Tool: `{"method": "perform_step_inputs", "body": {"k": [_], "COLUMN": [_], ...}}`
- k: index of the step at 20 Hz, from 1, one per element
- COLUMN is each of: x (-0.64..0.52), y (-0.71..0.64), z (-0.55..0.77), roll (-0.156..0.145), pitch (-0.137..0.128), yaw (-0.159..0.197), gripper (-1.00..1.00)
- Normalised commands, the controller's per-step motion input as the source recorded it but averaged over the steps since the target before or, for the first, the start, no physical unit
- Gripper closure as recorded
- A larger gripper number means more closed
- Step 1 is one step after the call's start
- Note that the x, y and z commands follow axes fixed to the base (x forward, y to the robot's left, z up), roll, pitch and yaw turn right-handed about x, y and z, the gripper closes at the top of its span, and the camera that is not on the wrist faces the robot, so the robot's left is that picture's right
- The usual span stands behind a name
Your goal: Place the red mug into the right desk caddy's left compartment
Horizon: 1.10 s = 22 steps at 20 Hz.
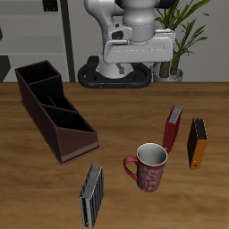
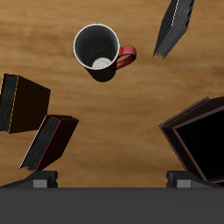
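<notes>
The red mug (image 1: pixel 150 167) stands upright on the table near the front edge, its handle pointing toward the dark book. In the wrist view the mug (image 2: pixel 98 51) shows its whitish inside from above. The right desk caddy (image 1: pixel 54 107), a long dark maroon box with dividers, lies diagonally with its low sloped end toward the front; one corner of it shows in the wrist view (image 2: pixel 199 140). My gripper (image 1: pixel 134 59) hangs high above the back of the table, open and empty, well away from the mug. Its fingertips (image 2: pixel 39 179) stand wide apart.
A slim red book (image 1: pixel 173 127) and an orange-and-black book (image 1: pixel 197 143) stand just behind and beside the mug. A dark grey book (image 1: pixel 92 192) stands at the front edge between the caddy and the mug. A potted plant (image 1: pixel 179 36) is at the back.
</notes>
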Motion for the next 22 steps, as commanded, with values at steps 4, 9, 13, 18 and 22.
{"method": "perform_step_inputs", "body": {"k": [4, 9, 13, 18, 22], "x": [0.39, 0.28, 0.32, 0.24, 0.16], "y": [0.20, 0.16, 0.18, 0.16, 0.12], "z": [0.05, 0.01, 0.02, 0.04, 0.02], "roll": [-0.010, -0.005, -0.014, -0.015, -0.001], "pitch": [0.004, -0.007, -0.010, -0.019, -0.038], "yaw": [-0.009, 0.003, 0.001, 0.000, 0.012], "gripper": [-1.00, -1.00, -1.00, -1.00, -1.00]}}
